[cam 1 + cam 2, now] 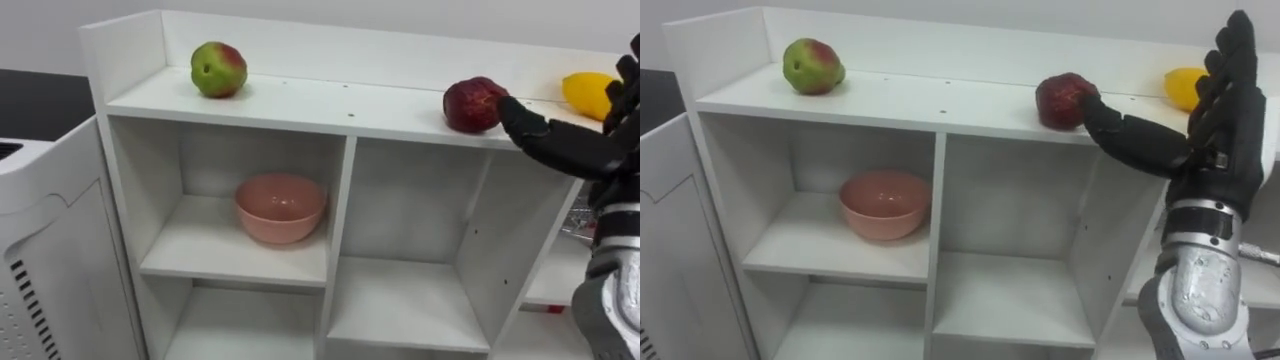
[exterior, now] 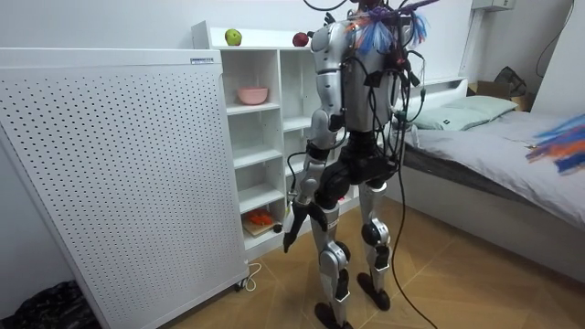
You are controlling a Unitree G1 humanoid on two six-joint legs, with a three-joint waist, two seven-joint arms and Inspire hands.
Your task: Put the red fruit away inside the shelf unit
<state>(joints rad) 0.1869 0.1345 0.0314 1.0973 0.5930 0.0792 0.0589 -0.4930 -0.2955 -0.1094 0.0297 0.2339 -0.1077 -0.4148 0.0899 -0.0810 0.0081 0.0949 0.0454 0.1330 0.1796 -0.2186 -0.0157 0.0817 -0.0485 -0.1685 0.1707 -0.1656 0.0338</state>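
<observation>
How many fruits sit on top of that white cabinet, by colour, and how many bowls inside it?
Green fruit: 1
Red fruit: 1
Yellow fruit: 1
Pink bowl: 1
Total: 4

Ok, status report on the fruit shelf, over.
Right hand open, thumb at red apple on top shelf. Left hand hangs low. Green apple, yellow fruit also there. Nothing blocking.

Body's mostly a silver-grey shell with black joints and black hips. The right hand (image 1: 1218, 150) and left hand (image 2: 292, 227) are both black, fingers (image 1: 1238, 50) included. The forearm is speckled silver with a banded wrist cuff. There's a messy blue, purple and red wire bundle up top, and black cables dangle down the torso.
</observation>
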